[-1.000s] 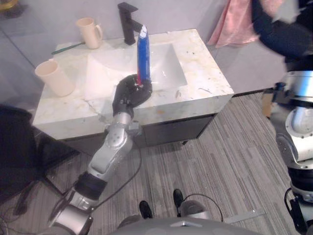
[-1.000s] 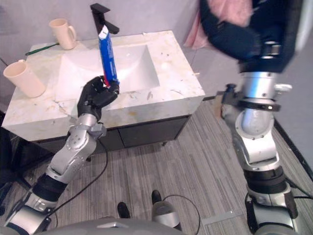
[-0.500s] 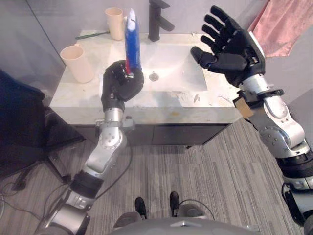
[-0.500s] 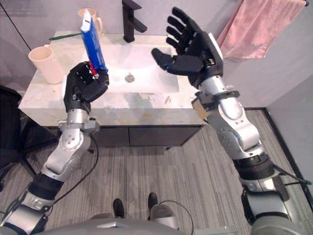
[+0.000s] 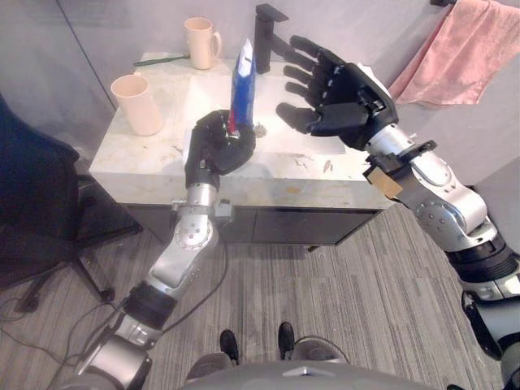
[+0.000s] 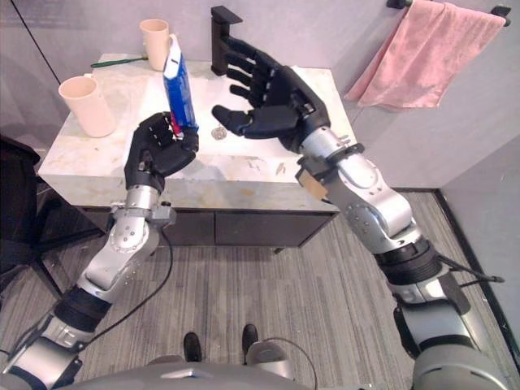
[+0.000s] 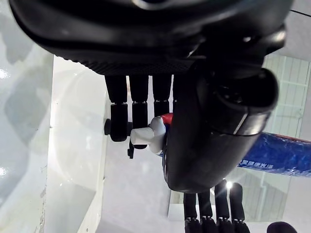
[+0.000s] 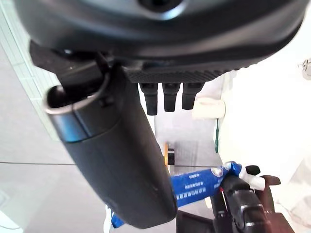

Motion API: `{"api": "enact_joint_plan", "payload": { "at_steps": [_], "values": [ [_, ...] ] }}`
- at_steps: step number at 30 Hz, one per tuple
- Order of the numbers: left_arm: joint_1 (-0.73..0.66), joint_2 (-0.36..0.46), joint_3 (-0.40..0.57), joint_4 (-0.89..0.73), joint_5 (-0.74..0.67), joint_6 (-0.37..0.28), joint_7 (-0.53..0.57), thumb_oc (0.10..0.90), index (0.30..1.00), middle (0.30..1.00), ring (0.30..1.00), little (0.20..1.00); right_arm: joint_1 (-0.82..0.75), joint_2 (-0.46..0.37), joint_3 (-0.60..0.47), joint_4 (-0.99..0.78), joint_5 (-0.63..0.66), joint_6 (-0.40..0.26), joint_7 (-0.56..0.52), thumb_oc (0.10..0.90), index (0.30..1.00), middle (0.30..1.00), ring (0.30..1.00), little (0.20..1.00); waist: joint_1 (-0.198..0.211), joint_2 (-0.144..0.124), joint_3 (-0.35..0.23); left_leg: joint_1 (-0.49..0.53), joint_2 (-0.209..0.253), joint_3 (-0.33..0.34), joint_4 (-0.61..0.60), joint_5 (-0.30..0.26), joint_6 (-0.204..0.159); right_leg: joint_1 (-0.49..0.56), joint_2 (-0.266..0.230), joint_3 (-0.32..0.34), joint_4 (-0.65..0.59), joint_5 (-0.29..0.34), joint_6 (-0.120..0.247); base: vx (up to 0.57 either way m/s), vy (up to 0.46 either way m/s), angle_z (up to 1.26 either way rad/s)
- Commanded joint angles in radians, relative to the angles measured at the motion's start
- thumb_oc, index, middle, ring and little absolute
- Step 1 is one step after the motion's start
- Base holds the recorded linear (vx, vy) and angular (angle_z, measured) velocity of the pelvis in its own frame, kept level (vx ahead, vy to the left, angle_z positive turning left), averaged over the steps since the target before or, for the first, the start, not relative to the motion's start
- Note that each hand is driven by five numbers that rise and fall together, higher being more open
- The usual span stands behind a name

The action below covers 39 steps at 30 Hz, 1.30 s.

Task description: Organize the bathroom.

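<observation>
One toothpaste tube [image 5: 241, 80] stands upright, gripped by the left hand [image 5: 215, 152]; right hand [image 5: 341, 101] spread beside it.

A pale marble counter [image 5: 146, 158] with brownish veining tops a dark cabinet standing on a grey striped floor [image 5: 325, 292]. A white sink basin [image 6: 207, 89] is sunk into the middle of the counter. A black faucet [image 5: 264, 32] rises from the back edge. A cream mug [image 5: 201, 42] stands at the back left corner, with a green toothbrush [image 5: 161, 59] lying flat just beside it along the back edge. A second cream cup [image 5: 138, 104] stands upright near the left edge, well apart from the mug.
</observation>
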Motion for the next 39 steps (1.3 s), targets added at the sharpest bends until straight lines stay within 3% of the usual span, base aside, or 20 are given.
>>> {"api": "enact_joint_plan", "payload": {
  "at_steps": [1, 5, 16, 39],
  "values": [
    [-0.17, -0.018, -0.03, -0.007, 0.024, -0.101, -0.012, 0.4, 0.3, 0.3, 0.3, 0.3, -0.165, 0.077, -0.034, -0.01, -0.069, -0.096, -0.01, 0.8, 0.9, 0.9, 0.9, 0.9, 0.02, -0.009, -0.115, 0.03, -0.015, 0.05, 0.018, -0.075, -0.012, -0.031, 0.026, -0.007, 0.061, -0.116, 0.051, 0.0, 0.0, 0.0],
    [-0.183, -0.028, -0.042, -0.002, 0.012, -0.086, 0.004, 0.4, 0.3, 0.3, 0.3, 0.3, -0.184, 0.122, 0.003, -0.008, -0.117, -0.117, -0.031, 0.8, 0.9, 0.9, 0.9, 0.9, 0.022, -0.006, -0.113, 0.03, -0.013, 0.046, 0.019, -0.074, -0.012, -0.03, 0.025, -0.008, 0.061, -0.113, 0.053, 0.0, 0.0, 0.0],
    [-0.165, -0.034, -0.022, -0.01, 0.009, -0.064, -0.005, 0.4, 0.3, 0.3, 0.3, 0.3, -0.21, 0.209, 0.068, -0.038, -0.231, -0.078, -0.07, 0.8, 0.9, 0.9, 0.9, 0.9, 0.026, 0.017, -0.123, 0.033, -0.011, 0.046, 0.032, -0.077, -0.015, -0.024, 0.029, 0.012, 0.051, -0.11, 0.047, 0.03, 0.001, -0.01],
    [-0.131, -0.04, -0.017, 0.015, -0.017, -0.064, -0.021, 0.4, 0.3, 0.3, 0.3, 0.3, -0.254, 0.22, 0.043, -0.058, -0.246, -0.1, -0.122, 0.8, 0.9, 0.9, 0.9, 0.9, 0.03, 0.029, -0.135, 0.034, -0.011, 0.048, 0.037, -0.083, -0.014, -0.029, 0.029, 0.012, 0.062, -0.112, 0.045, 0.0, 0.0, 0.0]
  ]
}}
